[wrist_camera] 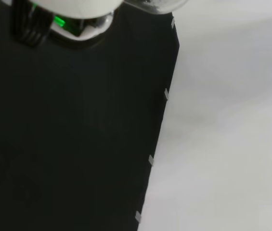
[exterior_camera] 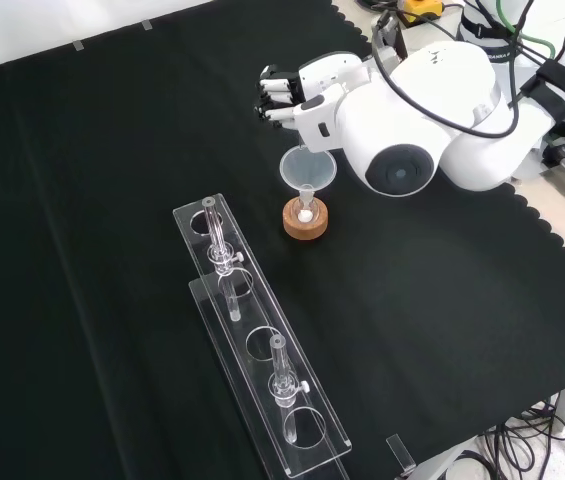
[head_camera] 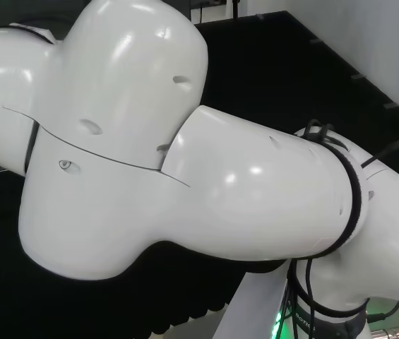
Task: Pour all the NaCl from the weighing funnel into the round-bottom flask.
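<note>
In the front view a round-bottom flask sits on a cork ring near the middle of the cloth. A little white powder shows inside the flask. A clear funnel stands in its neck. The hand hovers just above and behind that funnel's rim. Its fingers are curled round the weighing funnel, clear ware that is hard to make out against the hand. A large white arm link lies to the hand's right. In the head view the arm's white links cover the bench.
A long clear rack with several holes lies in front of the flask in the front view, with two small glass pieces standing in it. Cables and gear crowd the top right corner. The wrist view looks along the cloth's taped edge.
</note>
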Available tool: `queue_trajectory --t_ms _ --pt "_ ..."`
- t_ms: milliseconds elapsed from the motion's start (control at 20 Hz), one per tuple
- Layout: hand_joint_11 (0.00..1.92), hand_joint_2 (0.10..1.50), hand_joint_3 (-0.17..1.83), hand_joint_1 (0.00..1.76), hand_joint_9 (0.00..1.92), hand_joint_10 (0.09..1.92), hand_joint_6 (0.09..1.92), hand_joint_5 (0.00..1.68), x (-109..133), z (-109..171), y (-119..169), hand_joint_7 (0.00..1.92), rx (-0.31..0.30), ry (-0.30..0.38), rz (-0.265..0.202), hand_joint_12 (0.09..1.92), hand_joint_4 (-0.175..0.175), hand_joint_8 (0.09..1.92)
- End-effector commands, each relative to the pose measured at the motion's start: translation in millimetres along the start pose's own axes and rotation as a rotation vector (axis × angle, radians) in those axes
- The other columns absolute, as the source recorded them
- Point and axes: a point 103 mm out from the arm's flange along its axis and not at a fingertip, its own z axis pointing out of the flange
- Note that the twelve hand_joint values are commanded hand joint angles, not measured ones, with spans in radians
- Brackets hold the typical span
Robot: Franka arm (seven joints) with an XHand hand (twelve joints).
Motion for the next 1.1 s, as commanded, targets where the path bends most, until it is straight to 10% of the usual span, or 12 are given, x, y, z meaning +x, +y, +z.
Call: queue_trajectory --t_ms 50,1100 --pt "0.76 0.69 0.63 1.11 0.90 0.33 0.75 1.22 -1 6 0 0.54 -0.018 0.086 -0.009 1.06 0.175 0.67" --pt "0.77 0.69 0.63 1.11 0.90 0.33 0.75 1.22 -39 22 4 0.54 -0.035 0.635 -0.030 1.06 0.175 0.67"
